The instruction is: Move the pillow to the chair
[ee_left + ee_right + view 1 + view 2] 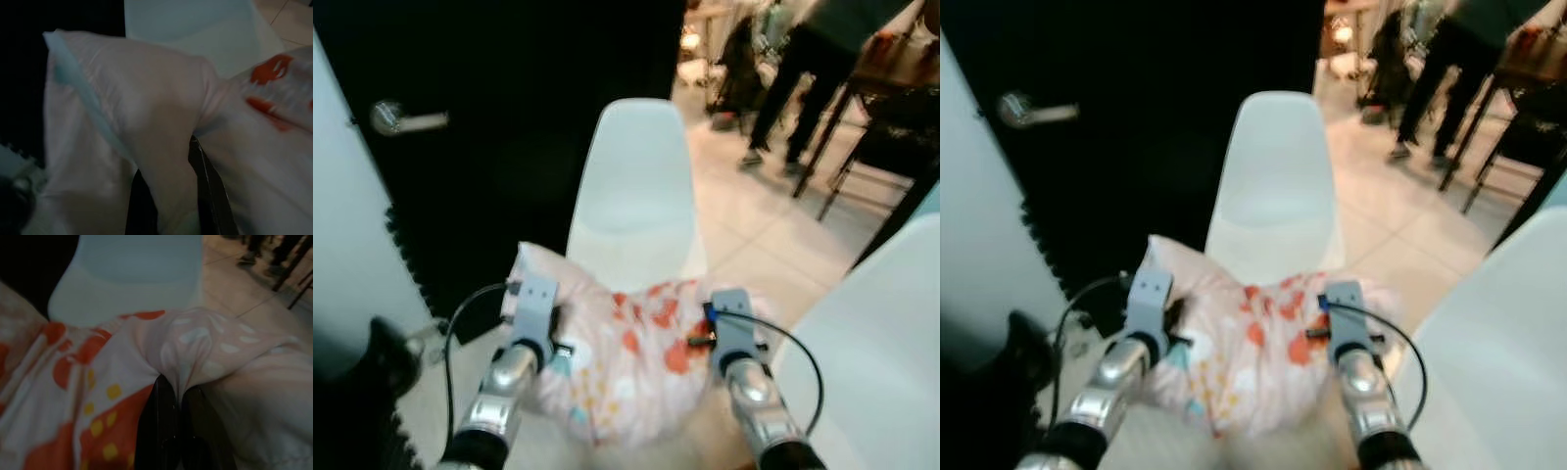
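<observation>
You have both arms stretched forward, carrying the pillow (626, 357) just in front of the white chair (636, 191). Your left gripper (171, 196) pinches a fold at its left side, and your right gripper (178, 423) pinches fabric at the right.

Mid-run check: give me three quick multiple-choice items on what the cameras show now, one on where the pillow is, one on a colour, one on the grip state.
1. Where is the pillow?
A. lying on the floor
B. held up in front of the white chair
C. resting against the chair's backrest

2. What colour are the big blotches on the pillow?
A. orange-red
B. blue
C. green

3. How is the pillow held?
A. left gripper alone
B. right gripper alone
C. both grippers pinch its fabric

Answers: 1 B, arms hold it short of the seat; 2 A, orange-red patches; 3 C, each wrist view shows fingers shut on cloth.
</observation>
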Controlling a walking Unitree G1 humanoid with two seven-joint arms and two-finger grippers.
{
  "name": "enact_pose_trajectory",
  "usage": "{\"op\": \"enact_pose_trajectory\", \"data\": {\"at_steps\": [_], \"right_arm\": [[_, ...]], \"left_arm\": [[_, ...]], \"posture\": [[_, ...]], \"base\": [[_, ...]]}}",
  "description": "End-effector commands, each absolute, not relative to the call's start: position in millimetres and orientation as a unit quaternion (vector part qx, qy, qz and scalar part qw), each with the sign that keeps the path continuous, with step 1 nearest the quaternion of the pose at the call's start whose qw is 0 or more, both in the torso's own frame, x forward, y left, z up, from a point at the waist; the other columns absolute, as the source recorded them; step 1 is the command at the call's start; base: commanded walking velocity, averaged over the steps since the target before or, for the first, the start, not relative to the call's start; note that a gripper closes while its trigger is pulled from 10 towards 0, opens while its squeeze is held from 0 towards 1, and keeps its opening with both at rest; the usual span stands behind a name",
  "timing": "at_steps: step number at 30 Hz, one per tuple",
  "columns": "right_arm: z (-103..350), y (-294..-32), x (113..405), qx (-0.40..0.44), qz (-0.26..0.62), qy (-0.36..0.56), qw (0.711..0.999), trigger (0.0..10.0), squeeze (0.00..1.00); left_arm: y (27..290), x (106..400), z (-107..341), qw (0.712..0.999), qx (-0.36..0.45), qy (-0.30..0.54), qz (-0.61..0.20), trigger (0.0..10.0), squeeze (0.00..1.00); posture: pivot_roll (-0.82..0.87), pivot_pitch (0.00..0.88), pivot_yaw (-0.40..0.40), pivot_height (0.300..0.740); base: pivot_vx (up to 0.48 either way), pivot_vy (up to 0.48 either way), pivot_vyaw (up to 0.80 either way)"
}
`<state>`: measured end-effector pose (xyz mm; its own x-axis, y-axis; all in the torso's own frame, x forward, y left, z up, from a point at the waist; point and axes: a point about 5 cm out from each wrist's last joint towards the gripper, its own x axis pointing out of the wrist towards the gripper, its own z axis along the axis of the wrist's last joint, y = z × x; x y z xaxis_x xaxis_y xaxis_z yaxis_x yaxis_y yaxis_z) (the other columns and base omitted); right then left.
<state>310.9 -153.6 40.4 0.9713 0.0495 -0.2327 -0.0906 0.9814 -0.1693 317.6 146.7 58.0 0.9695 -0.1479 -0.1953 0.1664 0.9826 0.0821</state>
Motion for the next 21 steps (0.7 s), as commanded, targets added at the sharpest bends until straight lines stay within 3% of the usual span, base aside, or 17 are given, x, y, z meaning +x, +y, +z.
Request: {"op": "enact_pose_trajectory", "data": {"at_steps": [1,21], "right_arm": [[45.5,-155.0,312.7,-0.097,0.038,0.098,0.99,10.0,0.0],[54.3,-164.5,316.5,-0.088,0.009,0.076,0.993,10.0,0.0]], "left_arm": [[133.7,321.6,66.1,0.991,0.049,0.073,-0.1,10.0,0.0],[131.1,323.2,68.7,0.991,0.048,0.069,-0.105,10.0,0.0]], "posture": [[-0.01,0.031,0.015,0.74],[-0.02,0.035,0.019,0.74]], "base": [[0.352,0.0,0.0],[0.352,0.0,0.0]]}}
